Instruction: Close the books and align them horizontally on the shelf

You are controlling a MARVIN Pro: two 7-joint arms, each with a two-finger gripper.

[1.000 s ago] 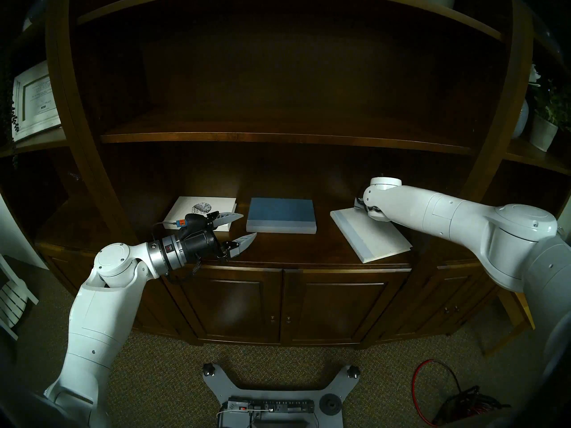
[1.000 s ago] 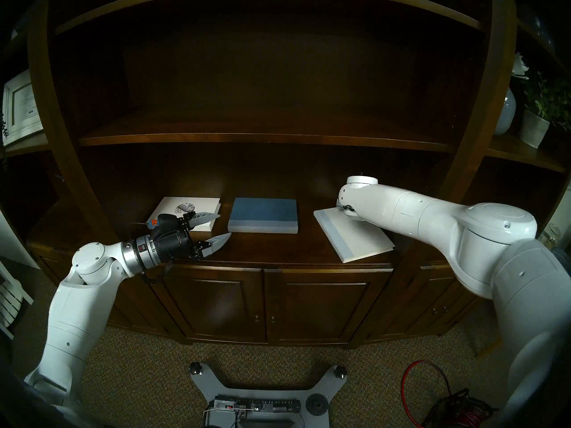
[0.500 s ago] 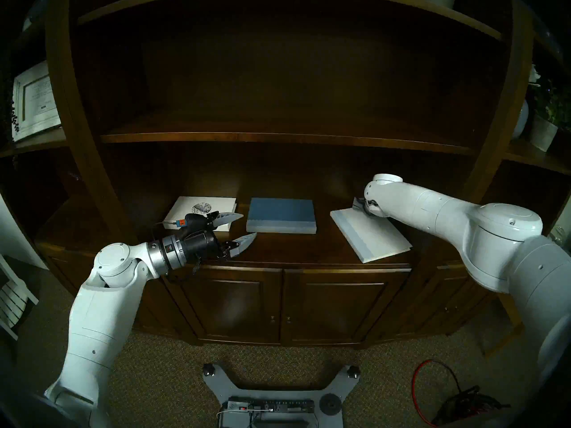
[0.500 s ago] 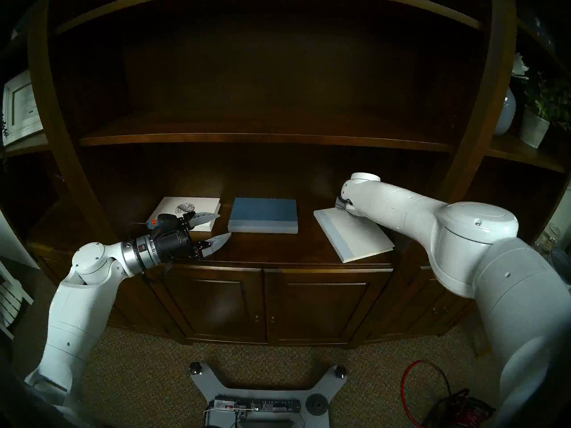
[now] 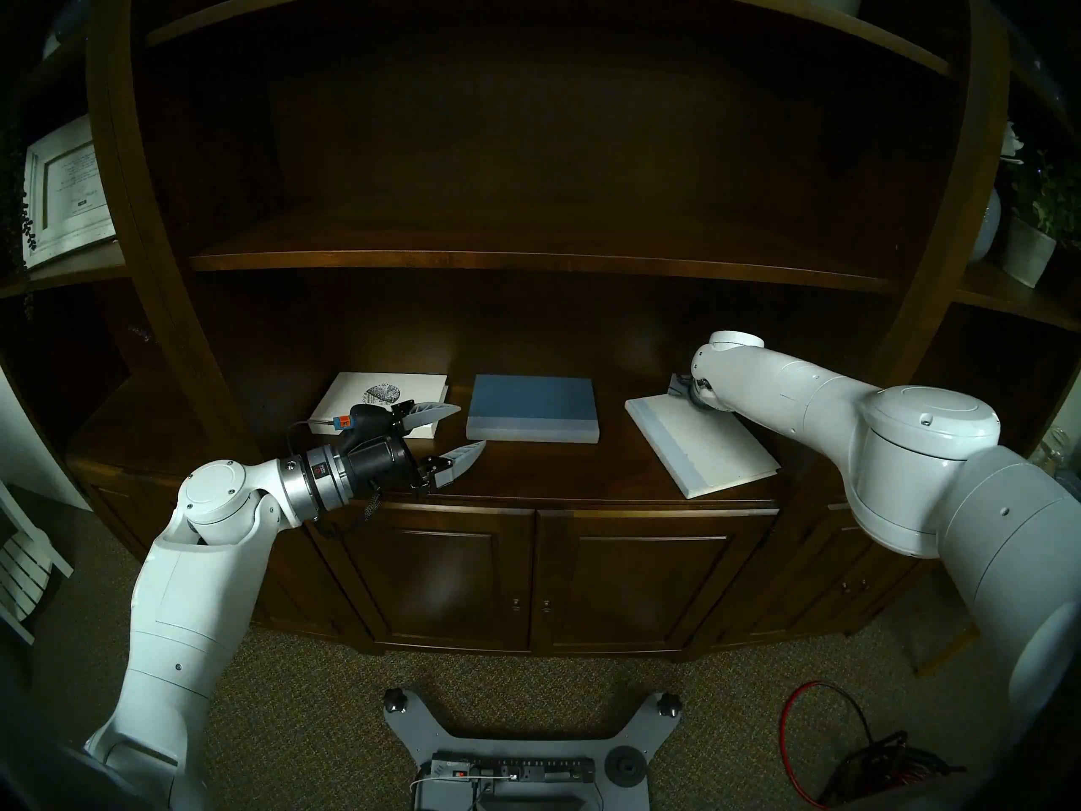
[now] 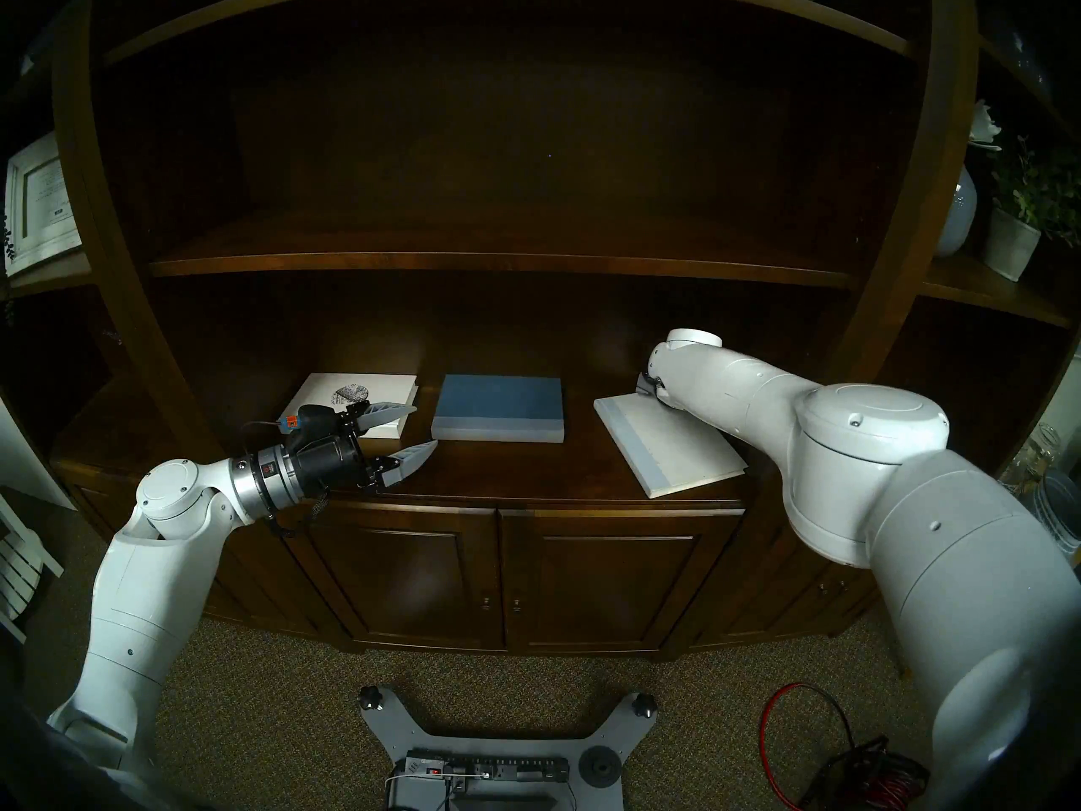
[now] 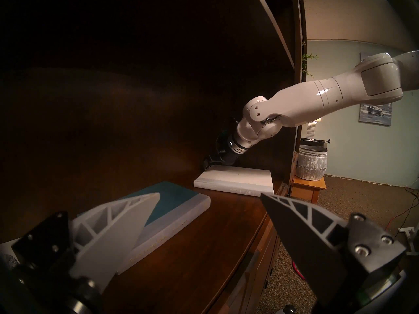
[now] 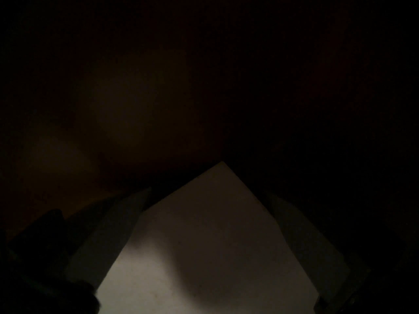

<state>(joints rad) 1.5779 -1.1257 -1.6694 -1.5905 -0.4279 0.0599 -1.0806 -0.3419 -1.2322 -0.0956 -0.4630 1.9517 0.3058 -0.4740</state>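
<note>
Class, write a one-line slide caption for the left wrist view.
Open left gripper fingers frame closed blue hardcover book; right gripper meets angled white book.

Dim, shadowy fisheye views with dark rims; right wrist view nearly black.

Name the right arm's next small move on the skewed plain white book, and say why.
Probably swing the plain white book with the pale-blue spine counterclockwise until square with the blue book. It lies closed but skewed on the dark wooden shelf, and the right gripper sits at its far corner.
</note>
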